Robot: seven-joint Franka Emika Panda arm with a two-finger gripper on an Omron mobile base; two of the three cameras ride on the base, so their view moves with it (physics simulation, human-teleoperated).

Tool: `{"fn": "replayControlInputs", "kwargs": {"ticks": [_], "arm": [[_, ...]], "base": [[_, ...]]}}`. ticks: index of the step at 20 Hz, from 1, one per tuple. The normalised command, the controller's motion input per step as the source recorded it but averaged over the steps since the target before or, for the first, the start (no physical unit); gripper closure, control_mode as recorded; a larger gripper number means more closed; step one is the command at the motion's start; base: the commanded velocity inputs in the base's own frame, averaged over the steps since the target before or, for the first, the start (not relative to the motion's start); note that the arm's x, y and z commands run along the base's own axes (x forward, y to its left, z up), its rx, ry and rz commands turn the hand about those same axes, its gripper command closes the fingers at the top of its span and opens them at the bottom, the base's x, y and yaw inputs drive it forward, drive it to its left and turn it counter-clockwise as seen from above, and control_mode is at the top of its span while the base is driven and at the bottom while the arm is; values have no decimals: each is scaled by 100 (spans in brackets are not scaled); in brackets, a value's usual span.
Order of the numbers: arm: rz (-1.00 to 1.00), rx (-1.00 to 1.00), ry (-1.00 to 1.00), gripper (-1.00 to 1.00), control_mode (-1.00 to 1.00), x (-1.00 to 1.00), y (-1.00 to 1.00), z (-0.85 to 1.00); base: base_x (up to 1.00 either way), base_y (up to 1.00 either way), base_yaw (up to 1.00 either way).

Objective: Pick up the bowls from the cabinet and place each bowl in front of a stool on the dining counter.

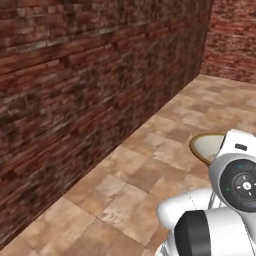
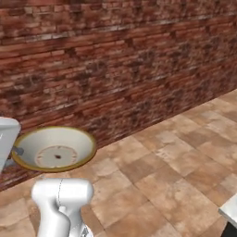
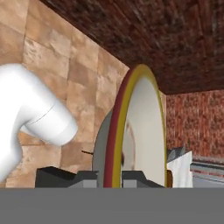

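A wide shallow cream bowl point(image 2: 55, 149) with a tan rim hangs above the tiled floor, held level by its rim. My gripper point(image 3: 111, 178) is shut on that rim, one dark finger on each side. The hand view looks along the bowl point(image 3: 141, 131) edge-on, with its hollow side facing right. From the left base, the bowl point(image 1: 206, 145) sticks out to the left from behind my white hand. The cabinet is out of view, and the grey stools show only in part in the hand view.
A dark red brick wall point(image 1: 75, 90) runs close along my left, and brown floor tiles point(image 2: 176, 157) stretch ahead. A pale corner over something dark point(image 2: 229, 210) pokes in at the lower right; I cannot tell what it belongs to.
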Motion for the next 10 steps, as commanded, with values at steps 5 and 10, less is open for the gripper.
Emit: {"fn": "replayControlInputs", "kwargs": {"ticks": [5, 10], "arm": [[0, 0, 0, 100, 100, 0, 0, 0], [0, 0, 0, 100, 100, 0, 0, 0]], "base": [[100, 75, -57], [100, 75, -58]]}}
